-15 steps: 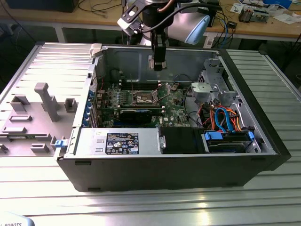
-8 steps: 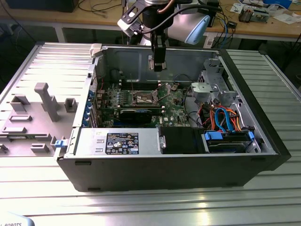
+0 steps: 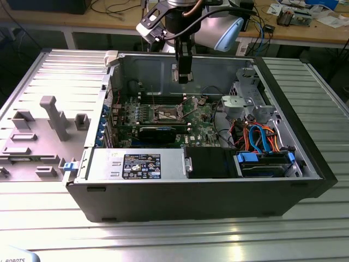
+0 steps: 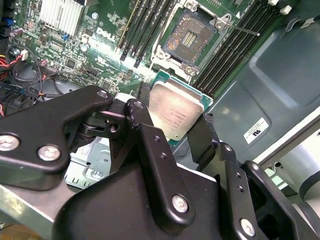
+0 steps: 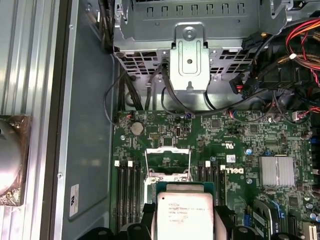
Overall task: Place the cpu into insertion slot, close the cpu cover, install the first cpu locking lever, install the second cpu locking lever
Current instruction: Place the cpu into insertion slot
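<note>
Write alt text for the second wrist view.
The black pincer grips the cpu by its edges, silvery top showing, above the green motherboard. Beyond it lies the insertion slot, uncovered and empty, with long memory slots on both sides.

One arm (image 3: 210, 28), exterior view: rounded silver-grey joint housing, pale blue end cap (image 3: 232, 30), small black-and-white box (image 3: 149, 26) mounted at the wrist. Its tool (image 4: 175, 112), second wrist view: matt black throughout; flat angular linkage plates (image 4: 55, 125) with rounded ends, silver cross-head screws (image 4: 180, 202), two narrow black fingers (image 4: 200, 137).
</note>
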Controlling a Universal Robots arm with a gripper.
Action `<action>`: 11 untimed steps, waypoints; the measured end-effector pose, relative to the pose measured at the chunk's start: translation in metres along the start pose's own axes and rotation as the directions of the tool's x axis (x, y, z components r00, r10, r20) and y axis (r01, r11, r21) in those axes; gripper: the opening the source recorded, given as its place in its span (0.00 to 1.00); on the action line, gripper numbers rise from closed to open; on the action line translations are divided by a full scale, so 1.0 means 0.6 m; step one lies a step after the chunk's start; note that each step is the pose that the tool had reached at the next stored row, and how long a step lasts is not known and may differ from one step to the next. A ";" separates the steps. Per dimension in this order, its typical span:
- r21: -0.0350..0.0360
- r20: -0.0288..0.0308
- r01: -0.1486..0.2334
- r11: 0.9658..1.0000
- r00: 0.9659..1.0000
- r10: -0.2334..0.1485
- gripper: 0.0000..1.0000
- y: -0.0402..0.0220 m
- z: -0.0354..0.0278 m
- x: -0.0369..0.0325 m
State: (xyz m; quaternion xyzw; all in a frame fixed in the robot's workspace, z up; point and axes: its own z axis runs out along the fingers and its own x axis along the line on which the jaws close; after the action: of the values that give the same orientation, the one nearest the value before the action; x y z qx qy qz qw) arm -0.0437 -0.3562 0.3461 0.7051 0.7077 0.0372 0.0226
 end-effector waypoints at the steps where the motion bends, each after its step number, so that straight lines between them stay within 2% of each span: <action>1: 0.000 0.000 0.000 1.000 1.000 0.000 0.54 0.000 0.001 0.000; 11: 0.000 0.000 0.000 1.000 1.000 0.000 0.54 0.000 0.004 0.000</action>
State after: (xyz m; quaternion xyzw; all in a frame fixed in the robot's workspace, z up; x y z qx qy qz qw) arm -0.0437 -0.3562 0.3440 0.7051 0.7077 0.0372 0.0226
